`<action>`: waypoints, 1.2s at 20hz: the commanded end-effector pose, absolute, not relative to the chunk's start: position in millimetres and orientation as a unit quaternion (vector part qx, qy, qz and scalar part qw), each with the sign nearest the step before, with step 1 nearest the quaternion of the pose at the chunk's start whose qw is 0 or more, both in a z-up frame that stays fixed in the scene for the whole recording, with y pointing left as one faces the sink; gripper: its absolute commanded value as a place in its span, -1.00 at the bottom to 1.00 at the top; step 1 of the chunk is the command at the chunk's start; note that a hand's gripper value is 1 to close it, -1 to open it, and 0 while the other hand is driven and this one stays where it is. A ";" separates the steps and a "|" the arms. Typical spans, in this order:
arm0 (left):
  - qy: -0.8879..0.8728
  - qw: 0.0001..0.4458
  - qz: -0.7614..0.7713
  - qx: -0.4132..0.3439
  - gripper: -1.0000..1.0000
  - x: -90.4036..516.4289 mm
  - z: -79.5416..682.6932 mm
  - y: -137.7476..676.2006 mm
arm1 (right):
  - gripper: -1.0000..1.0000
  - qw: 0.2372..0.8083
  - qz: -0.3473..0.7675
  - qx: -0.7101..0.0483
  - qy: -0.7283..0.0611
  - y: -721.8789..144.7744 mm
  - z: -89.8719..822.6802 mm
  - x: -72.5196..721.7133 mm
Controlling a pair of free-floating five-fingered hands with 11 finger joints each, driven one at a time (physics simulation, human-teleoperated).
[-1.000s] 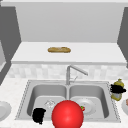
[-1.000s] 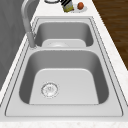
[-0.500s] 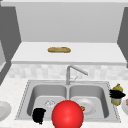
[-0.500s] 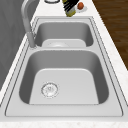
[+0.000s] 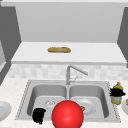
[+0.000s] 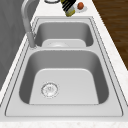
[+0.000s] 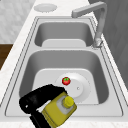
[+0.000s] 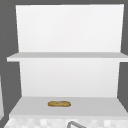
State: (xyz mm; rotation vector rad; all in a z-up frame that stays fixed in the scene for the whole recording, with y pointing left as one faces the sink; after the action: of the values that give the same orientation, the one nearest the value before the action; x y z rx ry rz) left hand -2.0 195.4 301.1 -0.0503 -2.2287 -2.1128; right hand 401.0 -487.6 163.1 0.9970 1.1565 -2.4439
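At the right end of the sink (image 5: 25, 100), the right hand (image 5: 117, 92) has its fingers curled round a yellow bottle (image 5: 116, 97), gripping it high on the body just below the cap. From the front the bottle is held up in the air over the right edge of the sink; from the right side it looks tilted, with the hand (image 7: 37, 98) wrapped across its shoulder and the bottle (image 7: 60, 110) over the sink's near rim. Compared with a second ago, hand and bottle have moved toward the front of the counter, but little has shifted in the last half second; my judgement is that the grasp is settled and the bottle is already lifted and being moved.

The left hand (image 5: 38, 115) hangs at the front edge of the left basin; I cannot tell how its fingers stand. It is where it was earlier. A big red ball (image 5: 67, 114) sits in front, between the basins. In the right basin lies a white plate (image 7: 83, 92) with a small tomato (image 7: 66, 80) on it. A loaf of bread (image 5: 59, 49) rests on the shelf (image 5: 100, 53) behind the tap (image 5: 72, 72).
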 end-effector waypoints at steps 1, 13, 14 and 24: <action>-0.725 0.035 -0.687 -0.016 0.00 -2.0 301.1 195.4 | 1.00 0.145 -0.824 0.381 0.392 -494.8 161.3 429.8; -0.725 0.035 -0.687 -0.016 0.00 -2.0 301.1 195.4 | 1.00 0.052 -0.843 0.327 0.425 -513.5 169.2 453.1; -0.725 0.035 -0.687 -0.016 0.00 -2.0 301.1 195.4 | 1.00 0.047 -0.841 0.325 0.430 -515.4 169.2 454.1; -0.725 0.035 -0.687 -0.016 0.00 -2.0 301.1 195.4 | 1.00 0.025 -0.826 0.332 0.455 -538.7 190.4 445.8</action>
State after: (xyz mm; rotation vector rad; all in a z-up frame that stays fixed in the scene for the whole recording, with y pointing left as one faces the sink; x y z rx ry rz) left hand -2.0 195.4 301.1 -0.0503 -2.2287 -2.1128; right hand 445.2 -530.9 181.2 0.8888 1.4472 -2.6486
